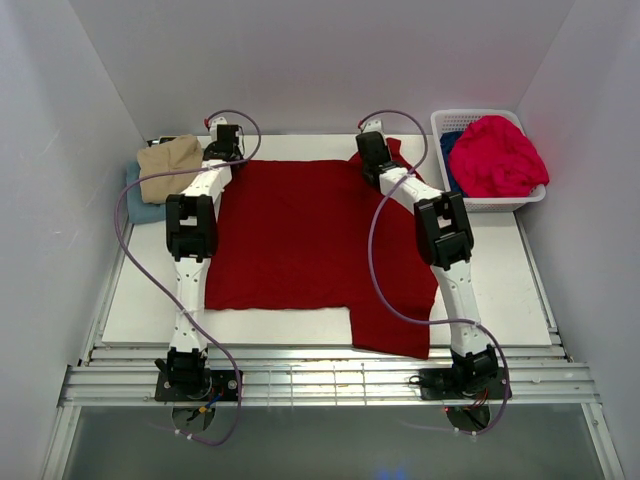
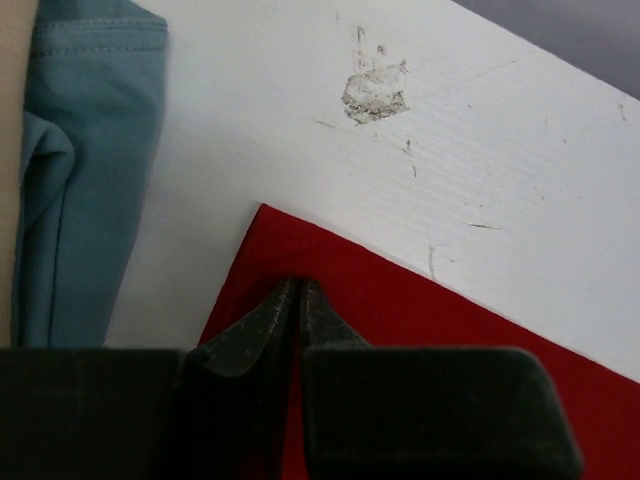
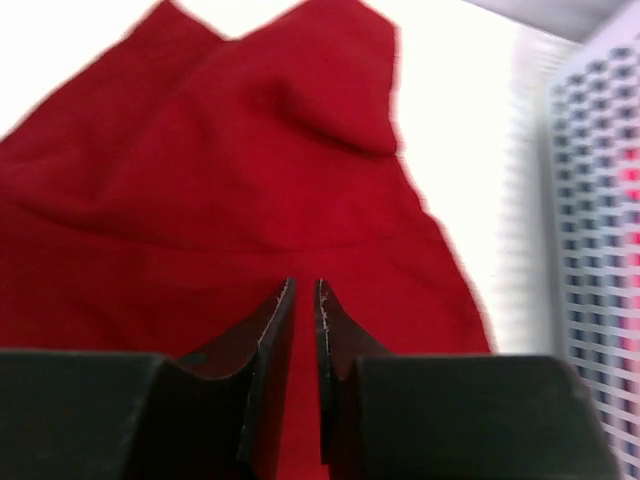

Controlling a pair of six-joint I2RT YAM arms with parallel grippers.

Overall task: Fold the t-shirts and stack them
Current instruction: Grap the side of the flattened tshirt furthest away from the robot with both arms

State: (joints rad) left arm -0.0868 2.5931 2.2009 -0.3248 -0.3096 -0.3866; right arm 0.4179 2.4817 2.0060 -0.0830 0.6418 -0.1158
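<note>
The dark red shirt [image 1: 300,240] lay spread flat mid-table, its near right part reaching past the near edge of the table [image 1: 500,290]. The left gripper [image 2: 300,292] sat over the shirt's far left corner, fingers pressed together. The right gripper [image 3: 303,295] sat over the far right part, with only a slit between its fingers. Whether either pinched cloth could not be told. Bare board lay right of the shirt. At far left the tan shirt [image 1: 170,165] lay on the light blue shirt [image 1: 140,208]. At far right, the basket [image 1: 500,203] held the pinkish-red shirt [image 1: 505,155] and the deep blue shirt [image 1: 450,150].
</note>
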